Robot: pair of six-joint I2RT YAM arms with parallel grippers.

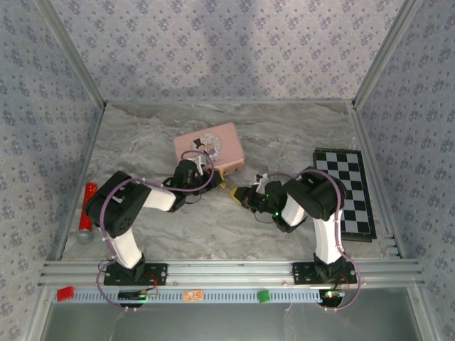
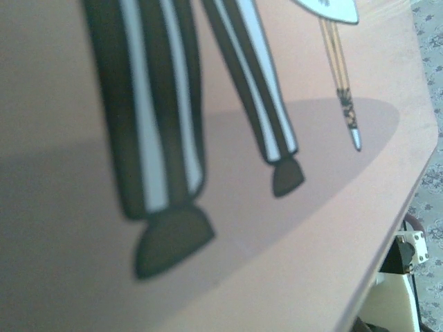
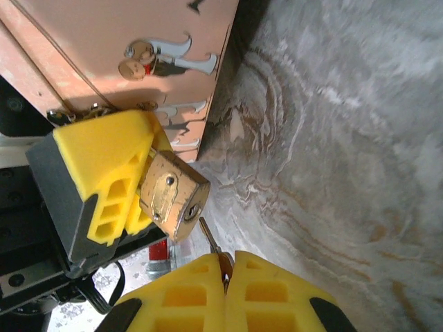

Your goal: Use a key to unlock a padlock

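Ahead of both grippers, on the marble-patterned table (image 1: 284,135), lies the pink tin (image 1: 210,147). The left wrist camera sits so close that its printed lid is a blur of striped legs, and in the right wrist view its side wall rises above and to the left of the right gripper's tips. The left gripper (image 1: 215,176) reaches in at the tin's near corner. One of its yellow fingers (image 3: 104,166) is pressed against the brass padlock (image 3: 173,196), and with the jaws nearly together it appears to be pinching the lock body and steadying it, though the far finger and the shackle are hidden. The padlock sits just ahead and slightly left of the right gripper (image 3: 225,266), tilted so its bottom face turns toward that hand. The right gripper's two yellow fingers are squeezed together on the key (image 3: 209,235), and only the thin silver blade sticks out beyond them. The blade tip lies just beside the keyhole (image 3: 192,211); whether it touches the brass cannot be told. The step in hand looks like insertion, with the lock presented, the key aimed and the blade not yet inside. The next move calls for a small shift of the tip up and left onto the slot and a matching of the blade's angle to it. Then comes a straight push along the blade while the left hand holds the lock firm, and only after that a turn.
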